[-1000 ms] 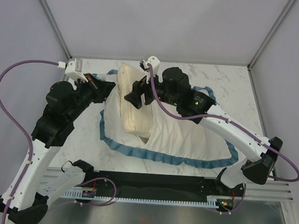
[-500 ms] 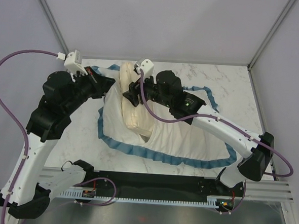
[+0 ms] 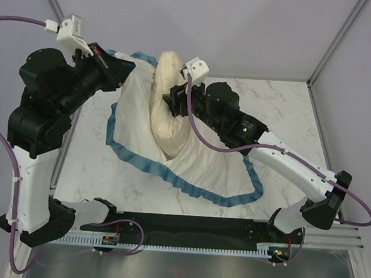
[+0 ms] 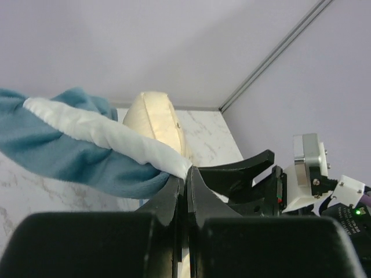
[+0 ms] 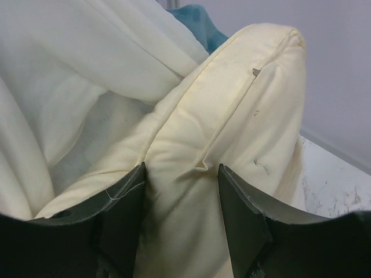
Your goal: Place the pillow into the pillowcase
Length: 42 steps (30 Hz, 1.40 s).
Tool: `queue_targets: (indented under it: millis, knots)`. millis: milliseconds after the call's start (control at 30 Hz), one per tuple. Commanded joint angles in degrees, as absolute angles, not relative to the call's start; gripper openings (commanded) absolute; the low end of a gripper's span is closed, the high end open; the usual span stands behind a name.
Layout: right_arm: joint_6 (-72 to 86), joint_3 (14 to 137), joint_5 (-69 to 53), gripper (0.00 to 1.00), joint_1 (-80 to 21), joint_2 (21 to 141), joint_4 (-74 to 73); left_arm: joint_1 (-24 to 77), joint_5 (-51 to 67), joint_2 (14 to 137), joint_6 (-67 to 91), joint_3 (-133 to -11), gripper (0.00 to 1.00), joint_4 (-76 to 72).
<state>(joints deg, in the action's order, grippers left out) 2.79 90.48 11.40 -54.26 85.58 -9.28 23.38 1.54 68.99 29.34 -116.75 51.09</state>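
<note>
Nearest the arm bases, the pillowcase [image 3: 212, 172] sags onto the marble bench [image 3: 288, 114]. Its blue ruffled hem [image 3: 111, 134] curves along the near side in a loose loop. From above only its plain white side and that hem show (the patterned side cannot be made out here).

Further back the cloth rises off the bench towards its left corner. There the left claw [image 3: 122, 68] is clenched on the edge. The left wrist view shows its two fingers pressed together, with white cloth and blue ruffle pinched between them and draping off to the left.

In the middle the pillow [image 3: 165, 116] stands on end, cream and plump. Its lower end is down inside the open mouth of the pillowcase, with white cloth around it on both sides. Its upper end sticks out free of the cloth and, seen from overhead, reaches past the bench's far edge.

The right claw [image 3: 170, 102] comes in from the right and grasps the pillow by its side. In the right wrist view the dark fingers [image 5: 124, 214] sit on either side of a bunched fold of the cushion beside its seam. The white inside of the pillowcase lies just to the left of them. A purple cable [image 3: 217, 148] trails along the right arm above the cloth.
</note>
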Motion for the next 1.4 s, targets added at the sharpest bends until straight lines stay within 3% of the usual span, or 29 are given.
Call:
queue_targets:
  millis: [0, 100, 200, 333, 433, 467, 533, 700, 767, 800, 833, 867, 900, 933, 1033, 1133, 1367]
  knots:
    - [2.1, 94.2, 11.6, 0.60, -53.6, 91.2, -22.6, 23.3, -1.2, 69.8, 26.3, -131.3, 0.02, 31.7]
    - [4.5, 100.8, 10.3, 0.60, -53.6, 94.0, -21.8, 23.3, -0.8, 71.3, 23.6, -134.6, 0.02, 26.7]
    - [7.7, 106.4, 11.2, 0.60, -53.5, 96.8, -21.5, 23.3, 1.5, 72.6, 21.9, -133.1, 0.02, 11.5]
    - [13.2, 108.1, 12.6, 0.60, -50.9, 97.7, -22.8, 23.3, 8.8, 84.1, 28.3, -145.3, 0.02, 6.4]
    - [20.5, 98.5, 2.9, 0.58, -43.1, 95.0, -18.8, 26.9, 10.0, 88.2, 33.1, -140.0, 0.02, 1.0]
    - [23.0, 88.5, -5.3, 0.58, -40.8, 92.2, -11.0, 32.4, 8.5, 89.4, 29.7, -135.1, 0.02, 0.3]
    - [29.5, 78.7, -10.7, 0.58, -34.5, 89.7, -3.2, 37.9, 5.7, 90.8, 26.2, -129.8, 0.02, -3.4]
    - [31.9, 60.5, -12.5, 0.79, -24.8, 82.2, 1.1, 46.6, 3.4, 98.4, 27.6, -114.0, 0.07, -9.3]
    - [33.8, 56.7, -10.9, 0.83, -17.3, 78.0, -3.0, 48.4, 1.0, 100.4, 28.3, -105.5, 0.19, -12.2]
    - [34.5, 56.0, -9.8, 0.84, -14.4, 76.8, -4.6, 48.8, 0.7, 102.7, 28.6, -103.3, 0.30, -14.7]
    - [35.9, 54.9, -9.1, 0.84, -8.3, 74.4, -7.4, 49.3, 0.2, 104.5, 29.5, -101.2, 0.58, -14.9]
    - [36.5, 54.8, -7.4, 0.84, -5.5, 73.1, -9.3, 49.4, 0.8, 106.0, 30.1, -101.0, 0.68, -14.8]
    - [36.5, 54.7, -5.8, 0.84, -2.9, 71.8, -10.7, 49.4, 1.6, 107.5, 30.7, -101.2, 0.89, -13.7]
    - [36.3, 54.8, -1.7, 0.85, 1.4, 70.6, -11.9, 49.6, 3.1, 109.8, 31.1, -101.7, 0.95, -12.8]
    - [36.0, 57.6, 9.2, 0.96, 4.9, 66.0, -18.2, 49.6, 4.0, 109.6, 31.3, -102.5, 0.99, -11.1]
    - [36.1, 59.1, 12.6, 0.98, 5.6, 63.2, -20.2, 49.6, 5.0, 107.4, 29.4, -103.5, 1.00, -7.2]
    - [34.4, 58.5, -4.4, 0.95, 5.5, 63.9, -14.8, 49.6, 1.7, 95.2, 25.2, -100.0, 1.00, 9.4]
